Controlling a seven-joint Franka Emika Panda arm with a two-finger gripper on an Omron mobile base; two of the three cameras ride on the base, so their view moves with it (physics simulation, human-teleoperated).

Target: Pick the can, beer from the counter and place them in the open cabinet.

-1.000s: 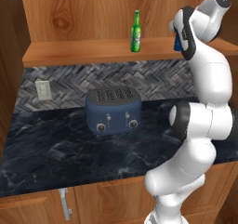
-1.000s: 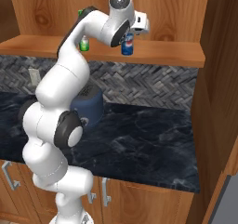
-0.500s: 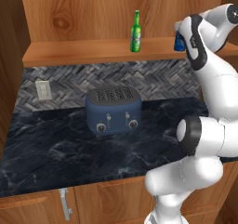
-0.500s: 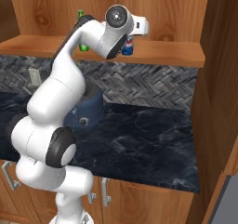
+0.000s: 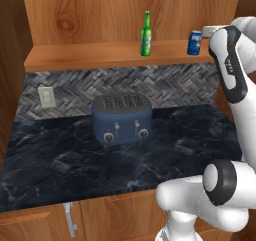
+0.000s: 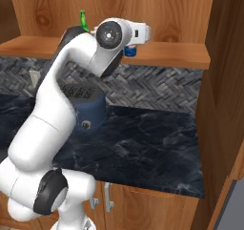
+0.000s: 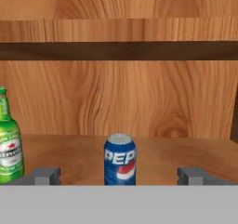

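Hand view: my gripper [image 7: 119, 176] is spread wide and empty, with the can [image 7: 120, 159] upright on the cabinet [image 7: 186, 155] shelf between the tips and the beer [image 7: 9, 148] further left. Risk is a fingertip clipping the can on retreat and tipping it.

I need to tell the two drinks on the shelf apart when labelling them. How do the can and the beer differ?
The beer is a slim green glass bottle with a long neck; the can is short, blue and silver-topped. The beer stands about twice the can's height. The beer carries a pale label with a red star, the can a white-and-red logo. Both stand upright, apart, on the wooden cabinet shelf.
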